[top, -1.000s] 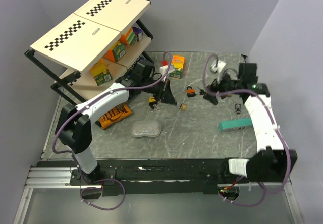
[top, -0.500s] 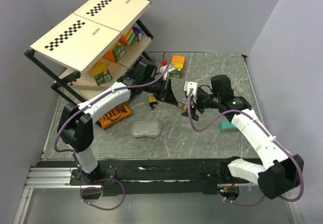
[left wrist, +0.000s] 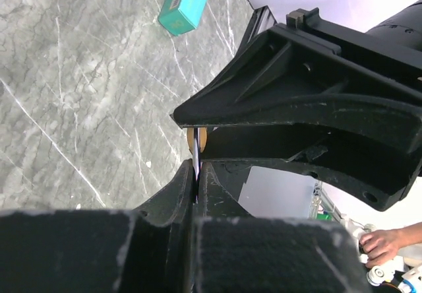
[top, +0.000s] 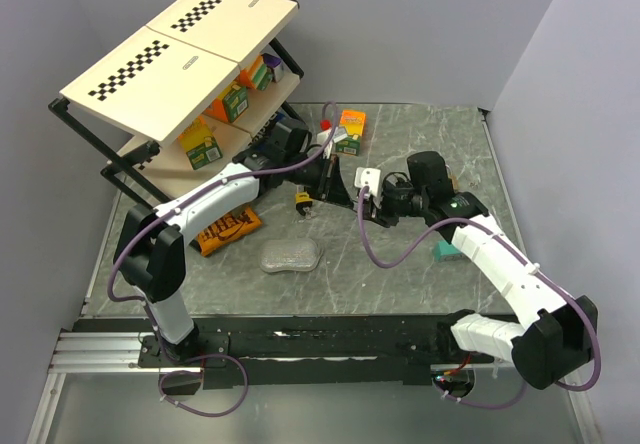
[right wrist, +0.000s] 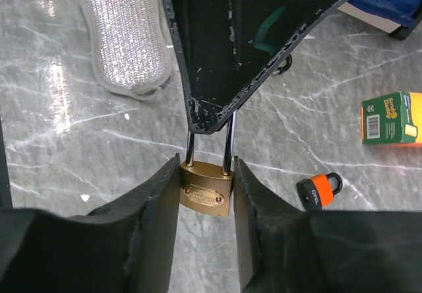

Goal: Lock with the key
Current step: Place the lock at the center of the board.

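A brass padlock (right wrist: pixel 206 187) is held up above the grey marble table (top: pixel 400 264), near its middle. My right gripper (right wrist: pixel 206 197) is shut on the padlock's body, a finger pressed against each side. The top of its steel shackle (right wrist: pixel 230 141) is hidden behind my left gripper's black fingers (right wrist: pixel 217 75). My left gripper (left wrist: pixel 196 174) is shut on the padlock's steel shackle, seen edge on. The brass body is just beyond it. From above, the left gripper (top: pixel 345 196) and the right gripper (top: pixel 368 198) meet tip to tip.
A silver sponge (top: pixel 291 256) lies in front of the grippers. An orange padlock (right wrist: pixel 320 189), a yellow padlock (top: pixel 302 200), a teal box (top: pixel 450 251), an orange-green carton (top: pixel 350 129) and an orange bag (top: pixel 225 229) also lie around them. A shelf rack (top: pixel 150 154) stands at the back left.
My right arm swung in from the back right to the table's middle. Its jaws went from wide open to closed on the brass padlock. The left arm held still.
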Action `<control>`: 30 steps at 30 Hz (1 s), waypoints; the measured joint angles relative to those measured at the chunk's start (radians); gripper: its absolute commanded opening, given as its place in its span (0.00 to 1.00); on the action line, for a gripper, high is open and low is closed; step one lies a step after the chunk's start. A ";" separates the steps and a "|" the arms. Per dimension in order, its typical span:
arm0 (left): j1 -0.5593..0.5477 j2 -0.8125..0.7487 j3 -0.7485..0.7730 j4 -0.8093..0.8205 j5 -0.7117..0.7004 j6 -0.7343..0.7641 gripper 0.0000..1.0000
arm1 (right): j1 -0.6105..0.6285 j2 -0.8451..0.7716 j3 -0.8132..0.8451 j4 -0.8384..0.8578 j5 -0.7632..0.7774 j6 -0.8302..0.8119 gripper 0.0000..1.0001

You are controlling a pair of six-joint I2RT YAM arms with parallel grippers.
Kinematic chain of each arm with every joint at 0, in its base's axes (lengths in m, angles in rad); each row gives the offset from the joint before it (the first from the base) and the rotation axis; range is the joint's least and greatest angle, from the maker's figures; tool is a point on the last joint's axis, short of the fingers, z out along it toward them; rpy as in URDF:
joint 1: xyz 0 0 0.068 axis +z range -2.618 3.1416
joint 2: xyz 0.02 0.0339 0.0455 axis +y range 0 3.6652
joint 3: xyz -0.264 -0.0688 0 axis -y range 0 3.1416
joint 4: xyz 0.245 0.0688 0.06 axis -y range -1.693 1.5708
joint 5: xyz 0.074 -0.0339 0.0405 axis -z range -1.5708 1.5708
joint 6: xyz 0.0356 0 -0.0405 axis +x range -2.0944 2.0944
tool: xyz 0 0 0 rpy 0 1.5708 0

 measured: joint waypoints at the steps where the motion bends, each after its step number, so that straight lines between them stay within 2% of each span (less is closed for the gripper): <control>1: 0.000 0.000 0.000 0.000 -0.002 0.000 0.01 | 0.000 0.000 -0.002 0.003 0.003 0.000 0.20; 3: -0.001 0.000 0.000 0.000 -0.008 0.000 0.04 | 0.000 0.000 -0.003 0.003 0.005 -0.002 0.06; 4: -0.001 0.000 0.000 0.000 -0.008 0.000 0.15 | 0.001 0.000 -0.003 0.003 0.006 -0.002 0.03; 5: -0.001 0.000 0.000 0.001 -0.010 0.000 0.21 | 0.002 0.000 -0.003 0.003 0.008 -0.002 0.02; 6: -0.002 0.000 0.000 0.001 -0.012 -0.001 0.28 | 0.002 0.000 -0.003 0.003 0.010 0.000 0.01; 7: -0.002 0.000 -0.001 0.002 -0.012 0.001 0.43 | 0.002 0.000 -0.003 0.003 0.012 0.001 0.01; 10: -0.001 -0.007 -0.014 0.028 -0.020 -0.006 0.62 | -0.015 -0.001 -0.011 -0.003 0.021 0.019 0.01; 12: 0.003 -0.024 -0.041 0.042 -0.043 -0.006 0.70 | -0.052 -0.002 -0.019 -0.008 0.018 0.047 0.01; 13: 0.004 -0.036 -0.054 0.046 -0.058 0.001 0.81 | -0.079 -0.002 -0.023 -0.014 0.016 0.063 0.01; 16: 0.009 -0.098 -0.111 0.062 -0.122 0.031 0.96 | -0.189 0.001 -0.025 -0.035 0.015 0.128 0.01; 21: 0.014 -0.220 -0.180 0.090 -0.245 0.114 0.96 | -0.389 0.071 -0.025 -0.053 0.064 0.245 0.02; 24: 0.015 -0.274 -0.202 0.134 -0.332 0.183 0.96 | -0.507 0.168 -0.022 -0.061 0.119 0.310 0.02; 30: 0.034 -0.330 -0.249 0.219 -0.442 0.253 0.96 | -0.619 0.325 -0.005 -0.071 0.216 0.380 0.02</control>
